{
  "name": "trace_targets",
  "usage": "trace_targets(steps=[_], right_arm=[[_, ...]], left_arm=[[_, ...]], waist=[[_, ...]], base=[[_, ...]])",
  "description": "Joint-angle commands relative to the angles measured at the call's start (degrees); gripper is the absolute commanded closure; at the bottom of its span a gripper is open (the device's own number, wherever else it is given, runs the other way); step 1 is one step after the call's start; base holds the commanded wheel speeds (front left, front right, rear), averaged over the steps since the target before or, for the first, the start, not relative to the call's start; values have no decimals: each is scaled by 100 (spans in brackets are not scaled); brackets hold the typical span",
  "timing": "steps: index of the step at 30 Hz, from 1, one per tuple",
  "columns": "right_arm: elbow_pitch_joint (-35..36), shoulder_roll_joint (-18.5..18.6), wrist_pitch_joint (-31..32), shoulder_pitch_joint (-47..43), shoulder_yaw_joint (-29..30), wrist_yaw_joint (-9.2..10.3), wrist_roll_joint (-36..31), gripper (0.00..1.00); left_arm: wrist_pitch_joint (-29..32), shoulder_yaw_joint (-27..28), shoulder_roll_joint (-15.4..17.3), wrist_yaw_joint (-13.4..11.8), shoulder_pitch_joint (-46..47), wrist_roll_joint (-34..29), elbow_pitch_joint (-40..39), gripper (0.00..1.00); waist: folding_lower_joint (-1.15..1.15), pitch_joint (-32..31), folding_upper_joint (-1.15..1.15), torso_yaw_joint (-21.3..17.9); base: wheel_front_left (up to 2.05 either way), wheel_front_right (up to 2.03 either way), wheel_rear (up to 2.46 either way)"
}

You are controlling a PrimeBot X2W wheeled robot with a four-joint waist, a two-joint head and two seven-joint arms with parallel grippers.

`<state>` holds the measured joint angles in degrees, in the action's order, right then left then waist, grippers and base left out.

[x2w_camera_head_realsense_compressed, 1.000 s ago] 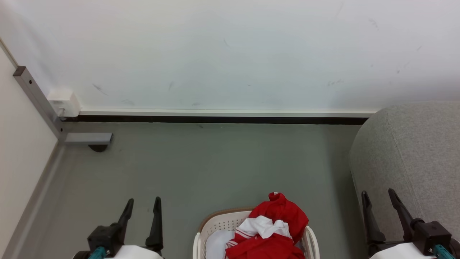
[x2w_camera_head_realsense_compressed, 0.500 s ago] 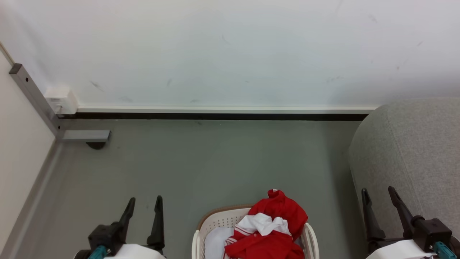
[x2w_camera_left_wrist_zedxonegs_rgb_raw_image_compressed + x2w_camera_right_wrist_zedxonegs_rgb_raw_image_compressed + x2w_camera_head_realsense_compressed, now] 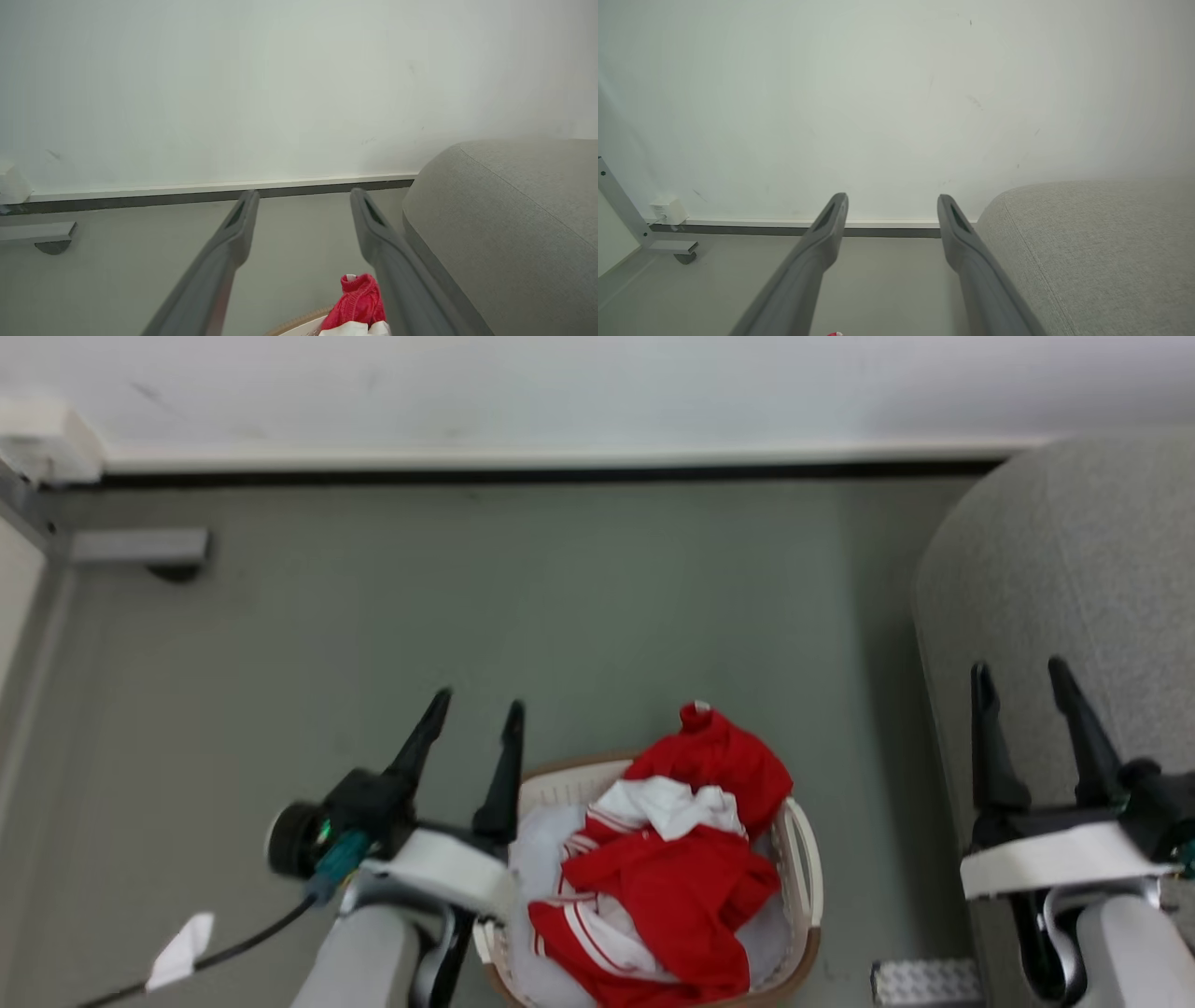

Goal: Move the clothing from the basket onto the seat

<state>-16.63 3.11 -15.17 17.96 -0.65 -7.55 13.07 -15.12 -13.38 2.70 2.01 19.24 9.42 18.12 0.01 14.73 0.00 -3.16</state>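
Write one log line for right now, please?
left end effector: open, empty | right end effector: open, empty | red-and-white fabric clothing: in cream plastic basket

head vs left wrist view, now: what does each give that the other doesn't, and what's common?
Head view: most of the basket with the piled clothing, the open right gripper, a cable with a white tag.
Left wrist view: a tall stretch of wall.
Both: the open left gripper, the clothing's red top, the basket's brown rim, the seat, the floor.
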Motion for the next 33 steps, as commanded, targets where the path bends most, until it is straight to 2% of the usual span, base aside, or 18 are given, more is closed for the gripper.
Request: trace_targets(steps=[1, 7, 15, 24, 29, 33], right_arm=[[76, -7, 3, 252, 28, 12, 20, 0], [249, -15, 3, 886, 11, 12, 52, 0], [418, -22, 3, 1378, -125, 12, 130, 0], [673, -23, 3, 1668, -320, 12, 373, 0], [802, -20, 3, 1810, -467, 12, 445, 0], [926, -22, 3, 1860, -527, 12, 459, 0]], left_arm=[[-6, -158, 35, 29, 317, -128, 100, 0], [103, -1054, 36, 82, 1254, -300, 638, 0], [944, -2068, 41, 124, 2107, -434, 1499, 0], [1859, -2332, 55, 38, 2879, -497, 2758, 0], [1903, -2373, 115, -51, 3326, -612, 3430, 0], [1712, -2436, 108, -196, 3664, -716, 3859, 0]], waist=[[-1, 795, 0, -177], [-1, 1747, 0, -403], [-1, 2580, 0, -766], [-1, 3310, 0, -1129], [-1, 3704, 0, -1311], [-1, 3929, 0, -1391]], base=[[0, 0, 0], [0, 0, 0], [0, 0, 0], [0, 0, 0], [0, 0, 0], [0, 0, 0]])
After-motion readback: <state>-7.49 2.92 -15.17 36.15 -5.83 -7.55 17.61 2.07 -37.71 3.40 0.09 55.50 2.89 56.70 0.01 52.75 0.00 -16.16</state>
